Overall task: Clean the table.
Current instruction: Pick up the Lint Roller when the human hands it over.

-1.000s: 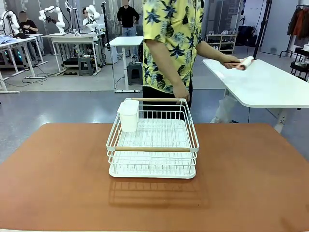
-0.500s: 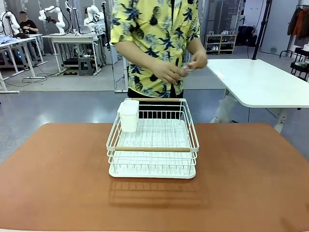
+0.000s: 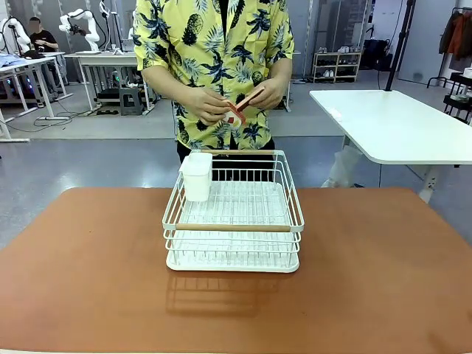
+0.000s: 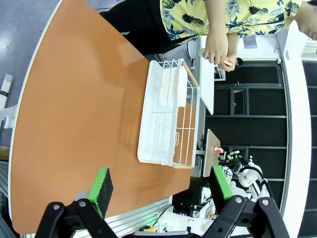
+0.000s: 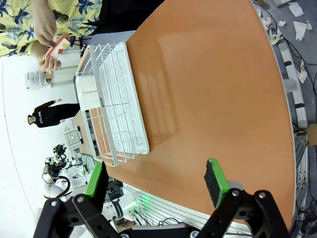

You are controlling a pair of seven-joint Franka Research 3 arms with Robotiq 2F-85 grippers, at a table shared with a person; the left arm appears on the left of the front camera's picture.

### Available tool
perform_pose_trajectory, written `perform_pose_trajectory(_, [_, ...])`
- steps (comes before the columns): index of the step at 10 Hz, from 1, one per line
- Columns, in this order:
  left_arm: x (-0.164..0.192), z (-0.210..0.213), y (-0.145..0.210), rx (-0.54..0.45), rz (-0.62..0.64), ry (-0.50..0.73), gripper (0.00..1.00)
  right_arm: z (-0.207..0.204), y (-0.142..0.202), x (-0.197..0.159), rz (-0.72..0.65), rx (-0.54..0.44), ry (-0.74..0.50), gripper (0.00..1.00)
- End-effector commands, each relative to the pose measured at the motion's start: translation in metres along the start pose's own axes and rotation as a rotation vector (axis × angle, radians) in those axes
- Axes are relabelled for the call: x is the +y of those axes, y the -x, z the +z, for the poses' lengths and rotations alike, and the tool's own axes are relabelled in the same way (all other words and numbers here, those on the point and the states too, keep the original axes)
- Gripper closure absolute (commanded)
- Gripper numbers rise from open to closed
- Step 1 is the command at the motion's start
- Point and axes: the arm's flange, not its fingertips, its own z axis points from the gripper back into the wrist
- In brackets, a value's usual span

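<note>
The terracotta table (image 3: 369, 258) lay bare around a white wire dish rack (image 3: 232, 221), which stood near its middle, toward the far edge. In the left wrist view the left gripper (image 4: 161, 187) had its jaws spread wide with nothing between them. Its green pads (image 4: 101, 191) stood apart over the near edge of the table (image 4: 84, 109), touching nothing. The dish rack (image 4: 168, 119) sat well beyond the fingertips.

The right gripper (image 5: 156, 182) was likewise released and empty. Its pads (image 5: 216, 181) framed the near part of the table (image 5: 213, 89), with the dish rack (image 5: 111, 104) off toward one side and well apart from the fingers. Both wrists looked down on the tabletop from above, clear of its surface.

The rack carried a wooden bar (image 3: 232, 228) along its near rim. A white plastic cup holder (image 3: 197, 177) hung inside its far corner on the robot's left.

A person in a yellow pineapple-print shirt (image 3: 214, 44) stood just behind the table's far edge. Both hands were raised before the waist, above the rack's far rim. One hand (image 3: 210, 105) and the other hand (image 3: 267, 94) together pinched a small red-and-white item (image 3: 237, 110); what it was could not be told. The same item (image 5: 56, 47) showed in the right wrist view.
</note>
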Motion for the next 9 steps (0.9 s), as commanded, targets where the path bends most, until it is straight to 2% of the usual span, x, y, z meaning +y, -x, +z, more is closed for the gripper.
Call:
perform_pose_trajectory(1, [-0.0002, 0.0029, 0.0005, -0.002, 0.005, 0.02, 0.0, 0.0019, 0.0022, 0.003, 0.002, -0.002, -0.007, 0.0])
perform_pose_trajectory(9, [-0.0002, 0.0029, 0.0005, -0.002, 0.005, 0.02, 0.0, 0.0019, 0.0022, 0.003, 0.002, -0.002, -0.007, 0.0])
